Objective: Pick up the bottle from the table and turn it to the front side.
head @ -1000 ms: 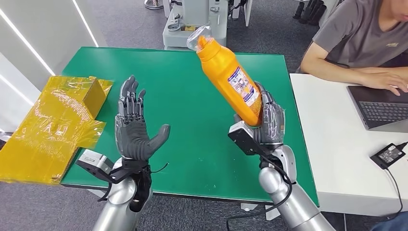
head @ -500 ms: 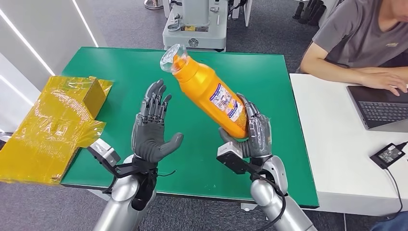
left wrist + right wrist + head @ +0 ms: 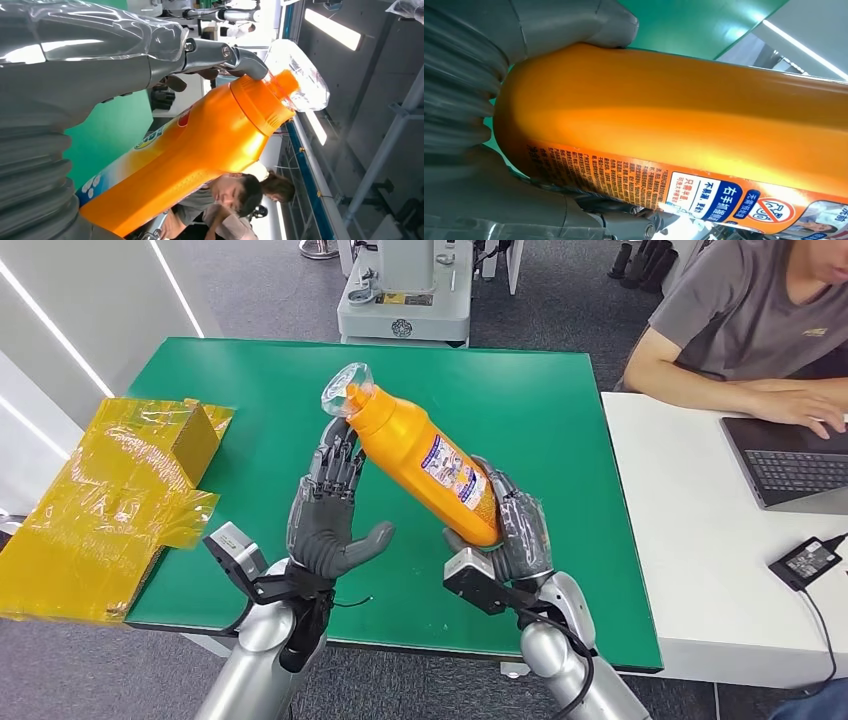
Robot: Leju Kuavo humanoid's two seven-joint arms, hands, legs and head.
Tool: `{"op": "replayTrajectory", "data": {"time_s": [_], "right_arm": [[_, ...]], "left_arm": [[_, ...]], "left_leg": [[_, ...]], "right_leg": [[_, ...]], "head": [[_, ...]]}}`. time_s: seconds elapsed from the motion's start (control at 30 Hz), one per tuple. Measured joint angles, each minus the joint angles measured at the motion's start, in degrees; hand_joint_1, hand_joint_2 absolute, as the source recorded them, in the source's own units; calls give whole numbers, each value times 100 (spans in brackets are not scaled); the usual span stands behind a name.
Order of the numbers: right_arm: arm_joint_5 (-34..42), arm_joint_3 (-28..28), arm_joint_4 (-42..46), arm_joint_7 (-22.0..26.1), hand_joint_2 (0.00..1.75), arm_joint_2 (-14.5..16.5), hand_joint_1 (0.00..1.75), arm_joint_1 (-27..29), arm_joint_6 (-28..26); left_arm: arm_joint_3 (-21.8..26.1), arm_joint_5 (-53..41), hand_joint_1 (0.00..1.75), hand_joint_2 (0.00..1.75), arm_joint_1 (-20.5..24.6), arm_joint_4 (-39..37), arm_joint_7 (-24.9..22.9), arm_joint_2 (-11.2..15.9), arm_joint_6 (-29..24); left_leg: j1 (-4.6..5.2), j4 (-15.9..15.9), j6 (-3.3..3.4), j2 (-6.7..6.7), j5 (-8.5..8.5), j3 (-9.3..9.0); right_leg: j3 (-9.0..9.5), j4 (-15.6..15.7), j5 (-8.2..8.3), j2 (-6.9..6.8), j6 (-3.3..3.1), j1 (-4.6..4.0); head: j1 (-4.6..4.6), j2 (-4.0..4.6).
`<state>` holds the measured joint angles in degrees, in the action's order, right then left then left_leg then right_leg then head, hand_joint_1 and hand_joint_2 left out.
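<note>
The bottle (image 3: 425,463) is held off the green table (image 3: 560,390), tilted, with its clear-capped neck up and toward the robot's left. Its lower end is clasped by the right hand (image 3: 510,530), whose fingers are wrapped around the base. The left hand (image 3: 325,515) is raised with its palm toward the bottle and its fingers spread; in the left wrist view a fingertip (image 3: 247,62) is seen touching the orange collar just under the cap, but nothing is gripped by it.

The step in hand is judged to be the handover or joint turn that brings the front label round. For it to be done well, the right hand's clasp should be kept firm until the upper body is properly enclosed by the left hand's fingers and thumb, not merely the narrow collar. The smooth plastic is likely to slip, so the rotation should be made slowly about the bottle's long axis. The fine-print label (image 3: 634,175) faces the right wrist camera.
</note>
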<state>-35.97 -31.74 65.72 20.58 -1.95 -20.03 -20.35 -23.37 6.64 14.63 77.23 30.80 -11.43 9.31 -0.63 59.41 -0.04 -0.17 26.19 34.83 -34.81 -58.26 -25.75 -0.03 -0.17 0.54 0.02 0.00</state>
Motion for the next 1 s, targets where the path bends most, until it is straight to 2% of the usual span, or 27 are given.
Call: {"op": "replayTrajectory", "data": {"time_s": [0.53, 1.0], "right_arm": [[-165, -177, -127, 418, 175, -15, 175, -60, 345], [-404, -332, -503, 246, 175, -21, 175, -337, 828]], "left_arm": [[25, -23, 0, 175, 177, -284, 41, -19, 25], [77, -43, 0, 175, 186, -379, 46, -19, 20]], "left_leg": [[-1, 0, 0, 0, 0, 4], [0, 1, 0, 1, -1, 4]], "right_leg": [[-2, -1, 0, -1, 0, 0], [-2, -1, 1, -1, 0, 0]], "head": [[1, 0], [0, 0]]}}
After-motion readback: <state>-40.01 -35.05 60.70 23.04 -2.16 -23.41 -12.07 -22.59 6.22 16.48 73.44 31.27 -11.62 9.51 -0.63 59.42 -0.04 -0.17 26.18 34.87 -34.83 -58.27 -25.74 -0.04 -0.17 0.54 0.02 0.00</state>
